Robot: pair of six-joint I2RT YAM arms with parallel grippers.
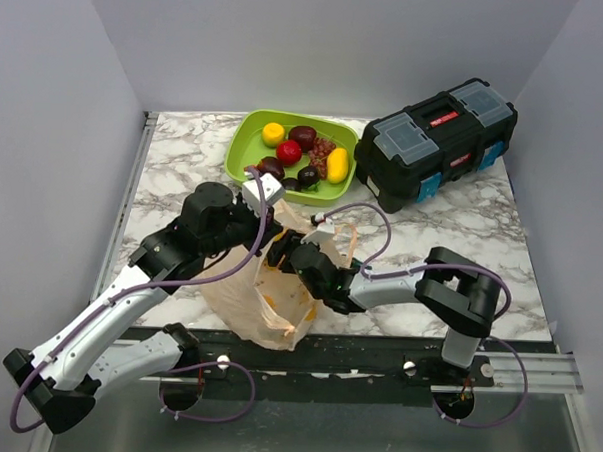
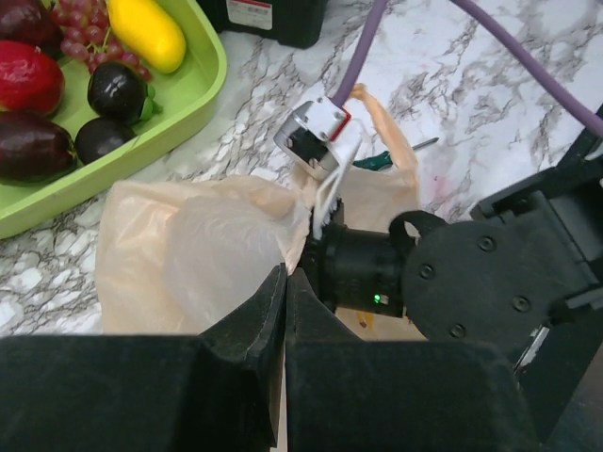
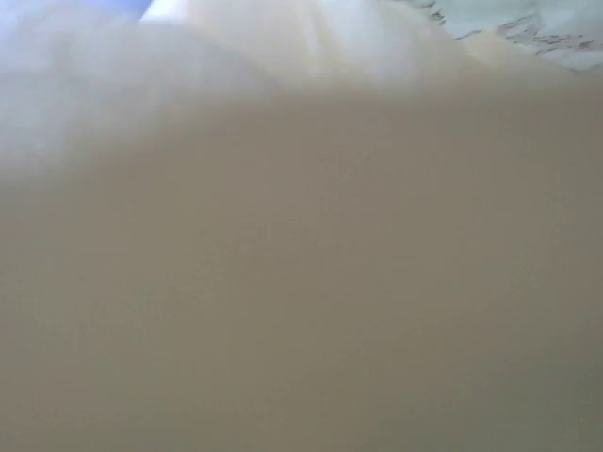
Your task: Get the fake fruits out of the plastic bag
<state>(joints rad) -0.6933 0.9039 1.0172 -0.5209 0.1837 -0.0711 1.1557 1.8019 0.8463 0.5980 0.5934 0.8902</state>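
Well, from above, the plastic bag (image 1: pixel 248 299) lies crumpled at the near edge of the marble table (image 1: pixel 174 170), and its lower end hangs over the dark rail (image 1: pixel 376 349). The left gripper (image 1: pixel 273 228) sits at the bag's upper rim. The right gripper (image 1: pixel 298 261) reaches in from the right with its fingers buried in the film. The fake fruits (image 1: pixel 305 154) lie in the lime-green tray (image 1: pixel 237 153) at the far edge, and a black toolbox (image 1: pixel 435 142) stands just beside the tray's right side. Bare marble lies open to the left of the arms and to the right of the bag. A yellow-orange patch shows through the bag; fruit or print, I cannot tell. In the left wrist view the left gripper (image 2: pixel 285 278) is pinched tight on a fold of the bag (image 2: pixel 188 250). The right gripper's black body (image 2: pixel 363 268) pushes into the bag's mouth just ahead. The tray's rim (image 2: pixel 209 89) lies near the bag's far edge, and a green-handled screwdriver (image 2: pixel 377 162) lies by a bag handle. The right wrist view is filled with blurred pale-orange film (image 3: pixel 301 264), apart from a sliver of marble in the top right corner. No fingers show there, so I cannot tell how wide that pincer stands.
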